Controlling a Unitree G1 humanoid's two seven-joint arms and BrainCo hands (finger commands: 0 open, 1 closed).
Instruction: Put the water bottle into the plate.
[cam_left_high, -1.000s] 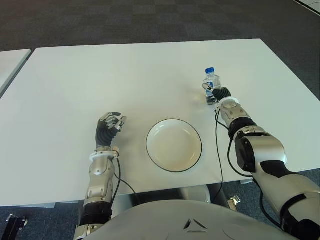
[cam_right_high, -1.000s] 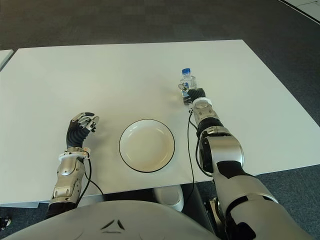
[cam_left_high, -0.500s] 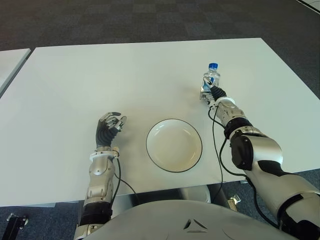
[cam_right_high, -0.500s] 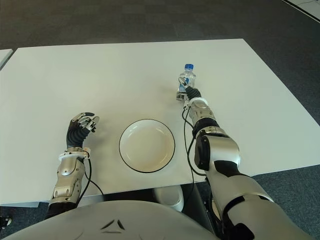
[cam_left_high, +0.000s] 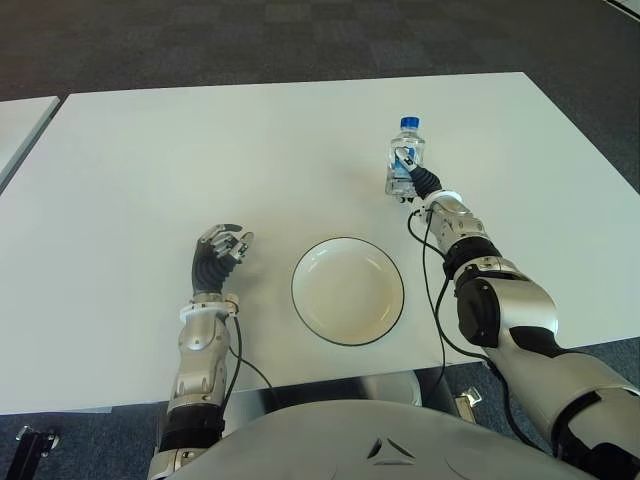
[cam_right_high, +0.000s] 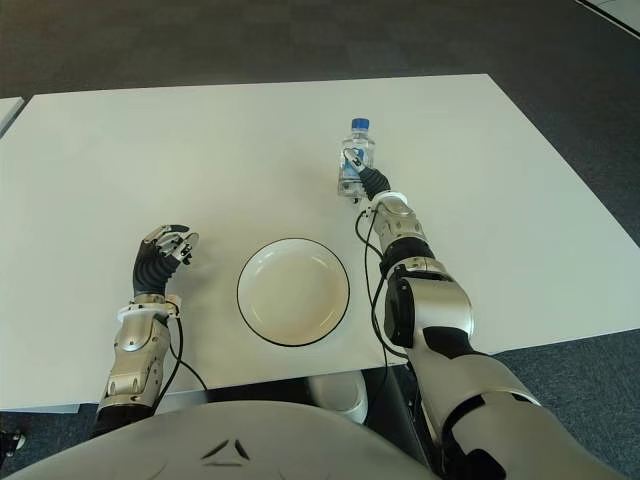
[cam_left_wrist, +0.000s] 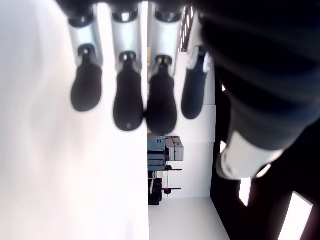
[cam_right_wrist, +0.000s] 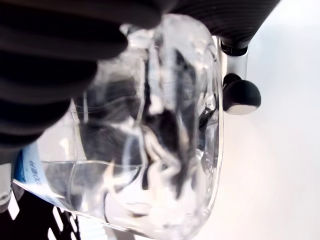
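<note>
A small clear water bottle (cam_left_high: 404, 162) with a blue cap stands upright, held in my right hand (cam_left_high: 416, 178), beyond and to the right of the plate. In the right wrist view the dark fingers (cam_right_wrist: 65, 45) wrap around the bottle (cam_right_wrist: 160, 125). The white plate (cam_left_high: 348, 290) with a dark rim lies near the table's front edge, with nothing in it. My left hand (cam_left_high: 220, 250) shows to the left of the plate, fingers curled and holding nothing; the left wrist view shows its fingertips (cam_left_wrist: 127, 100) over the white table.
The white table (cam_left_high: 200, 150) spreads wide behind and to the left of the plate. A second white table's corner (cam_left_high: 20, 120) shows at the far left. Dark carpet lies beyond the table's far edge.
My right hand has moved the bottle away from me and a little to the left, with the bottle still upright. The left hand and the plate have stayed where they were.
</note>
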